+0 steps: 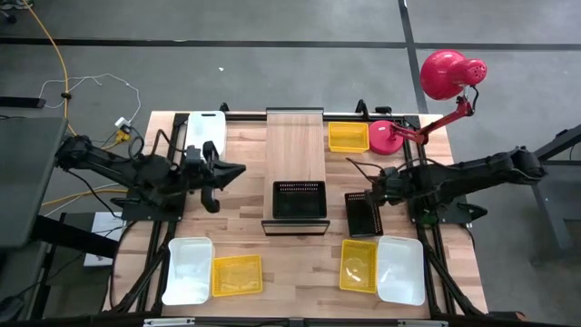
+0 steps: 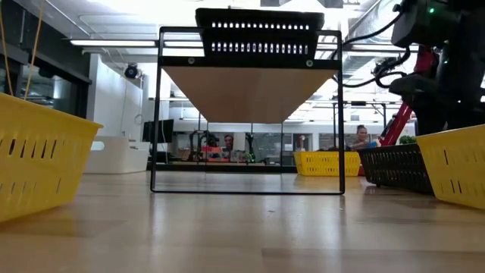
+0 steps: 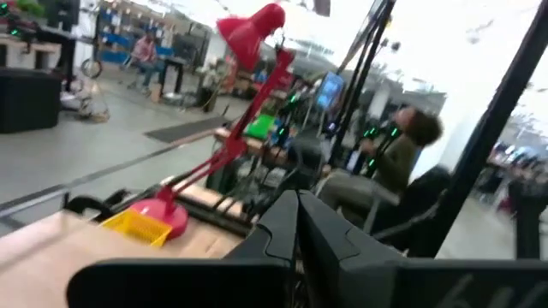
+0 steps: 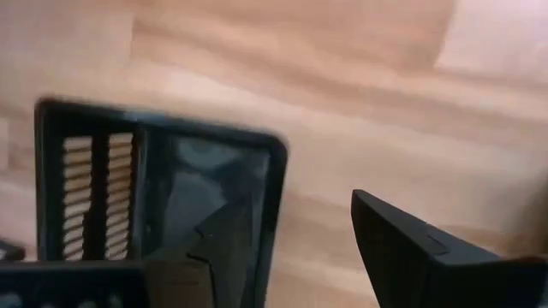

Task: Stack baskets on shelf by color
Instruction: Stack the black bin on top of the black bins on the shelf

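Observation:
One black mesh basket (image 1: 300, 200) stands on the near end of the wood-grain shelf (image 1: 294, 145); the low view shows this basket (image 2: 261, 34) on top of the shelf board (image 2: 250, 91). A second black basket (image 1: 363, 214) rests on the table right of the shelf. My right gripper (image 1: 374, 188) is open over this basket's far end. In the right wrist view one finger (image 4: 210, 252) is inside the basket (image 4: 154, 188) and the other finger (image 4: 428, 257) outside its wall (image 4: 276, 197); I cannot tell whether they touch it. My left gripper (image 1: 234, 170) is shut and empty, raised left of the shelf.
Yellow baskets lie at the far right (image 1: 348, 136), near left (image 1: 236, 275) and near right (image 1: 359, 265). White baskets lie at the far left (image 1: 205, 127), near left (image 1: 189, 270) and near right (image 1: 400, 269). A red desk lamp (image 1: 449, 74) stands at the far right corner.

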Available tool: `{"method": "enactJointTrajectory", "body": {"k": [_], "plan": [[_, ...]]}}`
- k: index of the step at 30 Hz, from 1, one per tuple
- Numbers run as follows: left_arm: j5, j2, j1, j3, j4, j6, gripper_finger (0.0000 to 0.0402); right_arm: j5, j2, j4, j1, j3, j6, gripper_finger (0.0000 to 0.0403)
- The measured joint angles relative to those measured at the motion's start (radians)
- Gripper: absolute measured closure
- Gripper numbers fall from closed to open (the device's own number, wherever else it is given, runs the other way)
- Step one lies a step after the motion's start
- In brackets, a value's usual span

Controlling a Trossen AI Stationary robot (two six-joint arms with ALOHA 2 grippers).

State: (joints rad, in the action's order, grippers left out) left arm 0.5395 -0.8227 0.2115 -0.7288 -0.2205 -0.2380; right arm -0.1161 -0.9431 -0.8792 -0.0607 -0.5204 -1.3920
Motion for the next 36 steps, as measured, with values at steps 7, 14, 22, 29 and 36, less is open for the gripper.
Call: {"method": "enactJointTrajectory", "body": {"k": [7, 14, 22, 29, 36], "plan": [[-0.03, -0.006, -0.049, 0.0, -0.043, -0.002, 0.0401, -0.067, 0.0, 0.049, 0.002, 0.0, 0.063, 0.0223], [-0.033, -0.006, -0.085, 0.0, -0.077, -0.02, 0.0401, -0.097, 0.0, 0.047, 0.002, 0.0, 0.013, 0.0281], [-0.15, -0.001, -0.142, 0.0, -0.126, -0.022, 0.0402, -0.071, 0.0, 0.06, 0.002, 0.0, -0.007, 0.0337], [-0.236, 0.004, -0.191, 0.0, -0.129, -0.022, 0.0402, -0.059, -0.01, 0.046, 0.001, 0.0, -0.023, 0.0321], [-0.278, 0.005, -0.206, 0.0, -0.128, -0.021, 0.0402, -0.001, -0.085, 0.059, 0.001, 0.0, -0.022, 0.0269]]}}
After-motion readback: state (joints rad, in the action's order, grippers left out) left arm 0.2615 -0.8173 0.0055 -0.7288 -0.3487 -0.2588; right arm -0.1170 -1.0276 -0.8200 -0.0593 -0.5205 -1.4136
